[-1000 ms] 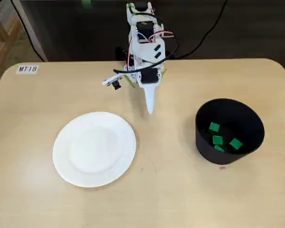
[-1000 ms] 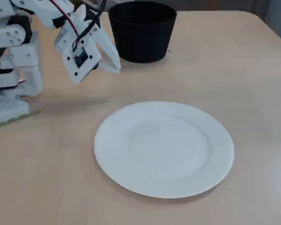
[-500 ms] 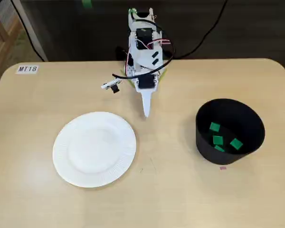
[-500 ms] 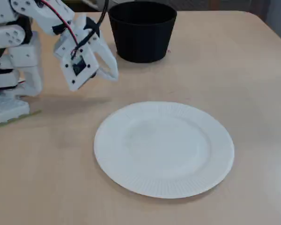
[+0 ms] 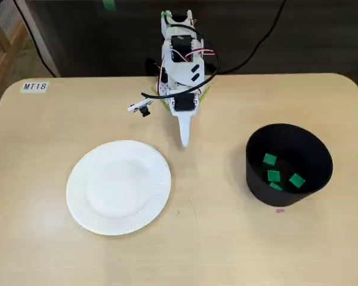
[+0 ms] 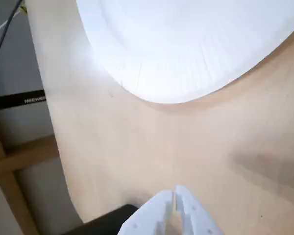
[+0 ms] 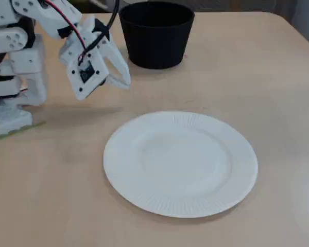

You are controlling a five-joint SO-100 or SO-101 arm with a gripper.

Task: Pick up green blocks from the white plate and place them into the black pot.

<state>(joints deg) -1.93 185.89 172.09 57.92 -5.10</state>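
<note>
The white paper plate (image 5: 119, 186) (image 7: 180, 162) (image 6: 186, 44) lies on the table with nothing on it. Several green blocks (image 5: 274, 175) rest inside the black pot (image 5: 288, 164) (image 7: 156, 34) at the right of a fixed view. My white gripper (image 5: 184, 141) (image 7: 124, 82) (image 6: 178, 193) hangs above the table between plate and pot, close to the arm's base. Its fingers are pressed together and hold nothing.
The arm's base (image 5: 179, 71) (image 7: 10, 77) stands at the table's far edge. A label reading MT18 (image 5: 34, 86) is stuck at the far left corner. A small pink mark (image 5: 279, 210) lies in front of the pot.
The gripper swung a little toward the plate side and sank a little toward the table, then held still over the last half second. It stayed shut throughout.
</note>
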